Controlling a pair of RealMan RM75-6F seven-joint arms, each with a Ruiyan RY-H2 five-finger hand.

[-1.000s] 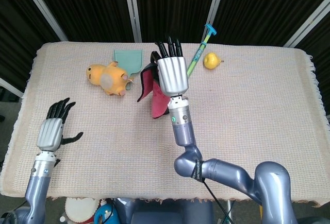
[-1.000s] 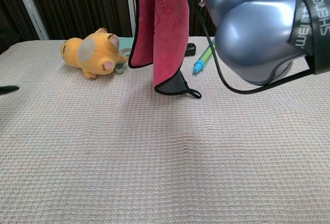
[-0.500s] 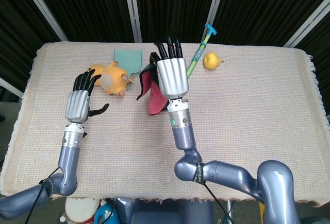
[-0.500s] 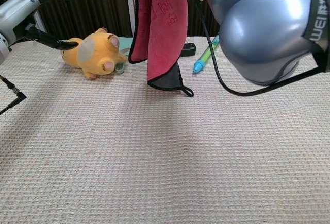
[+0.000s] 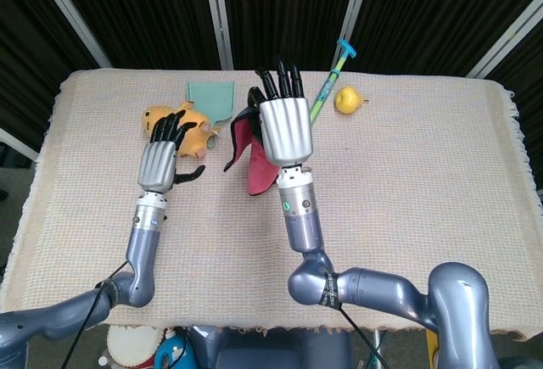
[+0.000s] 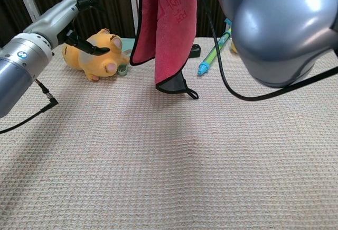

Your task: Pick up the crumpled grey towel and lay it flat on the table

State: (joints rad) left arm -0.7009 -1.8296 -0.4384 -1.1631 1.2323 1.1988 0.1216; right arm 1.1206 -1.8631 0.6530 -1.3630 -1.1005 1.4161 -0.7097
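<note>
The towel (image 5: 253,155) shows a red face with a dark edge and hangs in long folds from my right hand (image 5: 284,127), which grips its top high above the table's middle. In the chest view the towel (image 6: 169,24) drapes down from the top of the frame, and its lowest corner touches or nearly touches the tablecloth. That view shows only my right arm (image 6: 285,29), not the hand. My left hand (image 5: 166,159) hovers with its fingers apart and holds nothing. It is left of the towel, over the orange toy; the chest view also shows this left hand (image 6: 66,18).
An orange plush toy (image 5: 191,127) lies left of the towel, with a teal card (image 5: 210,97) behind it. A green-and-blue pen (image 5: 327,85) and a yellow fruit (image 5: 346,99) lie at the back right. A woven beige cloth (image 6: 169,166) covers the table.
My left hand has risen from the table's front left and moved right, to beside the plush toy near the towel. The right hand keeps the towel raised, almost unmoved.
</note>
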